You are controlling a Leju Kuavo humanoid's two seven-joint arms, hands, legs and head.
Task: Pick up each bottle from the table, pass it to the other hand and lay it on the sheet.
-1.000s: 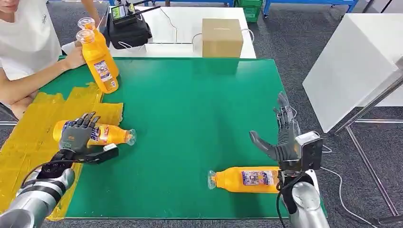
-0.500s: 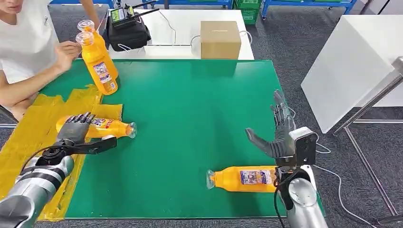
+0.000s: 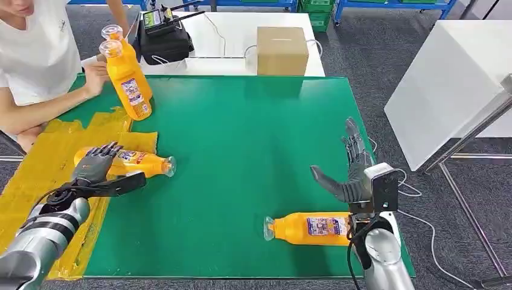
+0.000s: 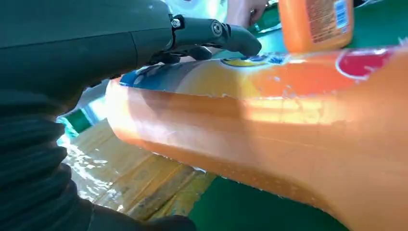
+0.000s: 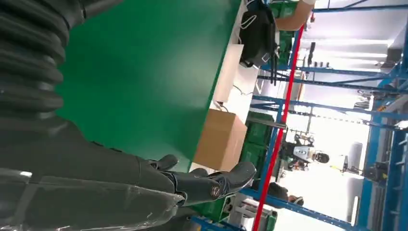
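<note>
Left robot hand [image 3: 95, 168]: it lies over a bottle on its side, fingers spread on top and thumb out to the right. From the head view it looks like it rests there and is letting go, but I cannot tell for sure if it grips.
Bottle on the sheet [image 3: 136, 162]: it lies at the left, with its fat end on the yellow sheet [image 3: 42, 175] and its cap end poking out over the green desk [image 3: 241, 151].
Right robot hand [image 3: 352, 171]: its fingers are apart and it holds nothing. It hangs above the near right part of the desk.
Near bottle [image 3: 308, 228]: it lies on its side on the green, just near of the right robot hand, cap pointing left.
Standing bottles [image 3: 128, 75]: two stand close together at the far left, by a person's hand [image 3: 95, 75].
Step now: I think one bottle has just been put down on the sheet.
Next move: the left robot hand should lift away. Then the right robot hand should come down on the near bottle, close around its middle, lift it, and pass it to the left.
</note>
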